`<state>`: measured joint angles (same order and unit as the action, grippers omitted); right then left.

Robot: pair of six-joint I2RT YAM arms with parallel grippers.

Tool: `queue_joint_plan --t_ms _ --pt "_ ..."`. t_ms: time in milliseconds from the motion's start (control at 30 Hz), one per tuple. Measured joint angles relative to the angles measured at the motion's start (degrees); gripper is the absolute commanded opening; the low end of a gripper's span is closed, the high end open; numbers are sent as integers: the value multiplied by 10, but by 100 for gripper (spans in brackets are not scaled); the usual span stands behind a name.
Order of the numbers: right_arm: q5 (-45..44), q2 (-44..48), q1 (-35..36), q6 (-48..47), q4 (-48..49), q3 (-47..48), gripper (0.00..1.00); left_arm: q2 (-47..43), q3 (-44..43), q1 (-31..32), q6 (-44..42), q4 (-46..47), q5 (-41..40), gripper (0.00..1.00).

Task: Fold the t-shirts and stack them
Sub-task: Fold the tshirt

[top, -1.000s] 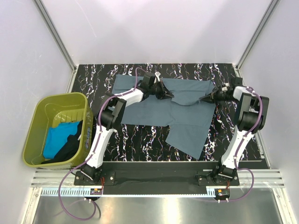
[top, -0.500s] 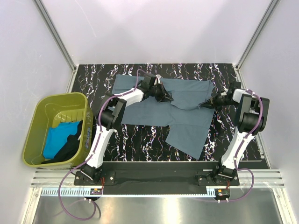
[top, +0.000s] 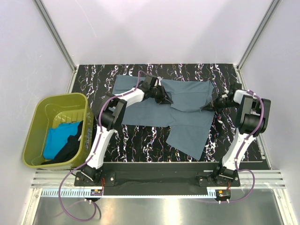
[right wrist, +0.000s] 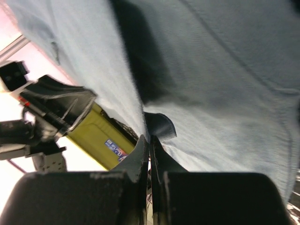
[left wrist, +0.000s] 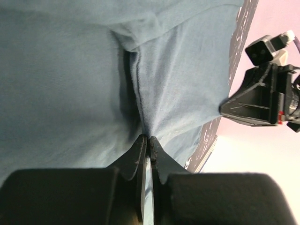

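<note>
Marbled table (top: 140, 138), slate t-shirt (top: 187, 117) in left fingers (left wrist: 136, 157), right fingers (right wrist: 160, 160)

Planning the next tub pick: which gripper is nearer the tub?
Left. The left gripper holds the shirt near its middle; the right gripper holds its edge farthest from the tub.

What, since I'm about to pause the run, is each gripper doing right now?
Left gripper: closed, pinching a fold of the grey-blue t-shirt.
Right gripper: closed, pinching the same shirt's edge.
</note>
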<state>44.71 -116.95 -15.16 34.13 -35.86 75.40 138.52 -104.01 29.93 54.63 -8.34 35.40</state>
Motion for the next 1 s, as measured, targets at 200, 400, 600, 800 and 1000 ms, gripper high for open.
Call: queue_joint_plan --t_ms 200,400,600,800,1000 --pt "-25 0 0 -9 -9 -14 30 0 -13 -1 -19 -16 10 31" --pt "-83 3 0 -31 -50 37 63 -13 -11 -13 -94 -83 14 36" --pt "-142 -10 0 -65 -55 193 66 -92 22 -79 -160 -118 13 34" --pt "-152 -111 0 -79 -25 371 56 -108 1 -187 -172 -101 12 32" --pt "-152 -210 0 -74 -19 442 55 -74 -7 -250 -136 -41 9 31"
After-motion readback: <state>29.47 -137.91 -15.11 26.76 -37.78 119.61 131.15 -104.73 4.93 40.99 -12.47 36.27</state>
